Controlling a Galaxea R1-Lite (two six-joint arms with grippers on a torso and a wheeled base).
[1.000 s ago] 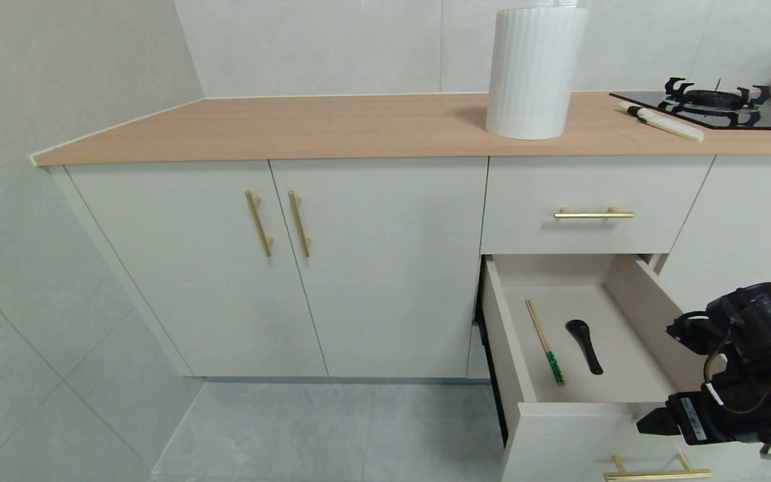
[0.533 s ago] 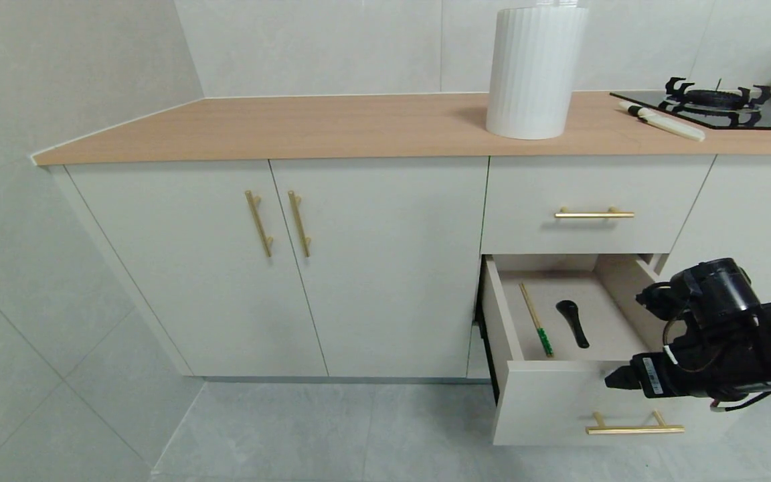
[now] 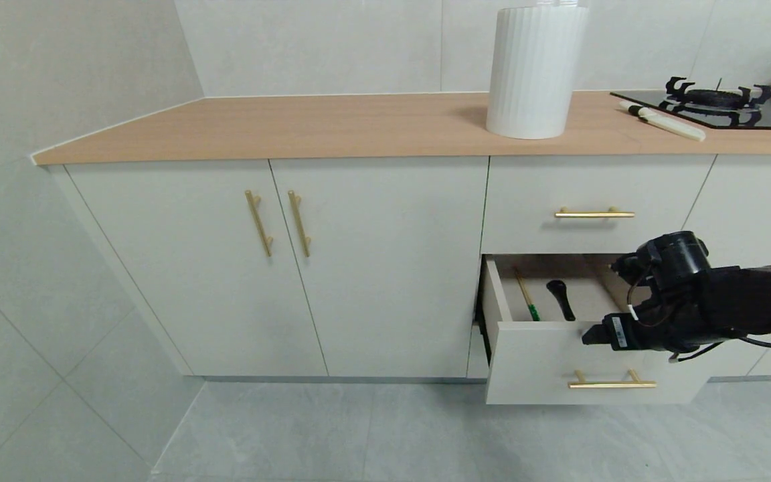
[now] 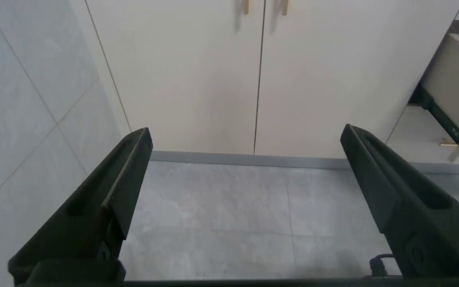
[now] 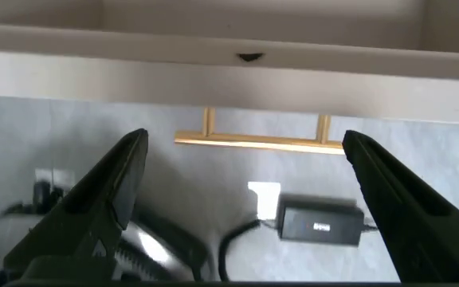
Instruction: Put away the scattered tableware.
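The lower drawer (image 3: 539,361) was seen partly pulled out of the cabinet, with the chopsticks (image 3: 526,301) and the black spoon (image 3: 559,299) lying inside it side by side, their long axes running front to back along the drawer's line of travel. The right gripper (image 3: 593,335) was held at the upper edge of the drawer front, just above the brass handle (image 3: 612,383), whose long axis ran crosswise. In the right wrist view its fingers were spread wide with nothing between them. The drawer front lay straight ahead of that gripper, so a push towards the cabinet was judged to be what closing would call for, and the right arm was plainly the nearer one. The left gripper (image 4: 245,139) was likewise spread and empty, held over the floor tiles before the double doors, well apart from the drawer.

Whether the right fingertips touched the drawer front could not be told. The near ends of the chopsticks and spoon were cut off by the drawer front. A pale knife (image 3: 663,122) was left lying on the countertop (image 3: 332,127) beside the hob.
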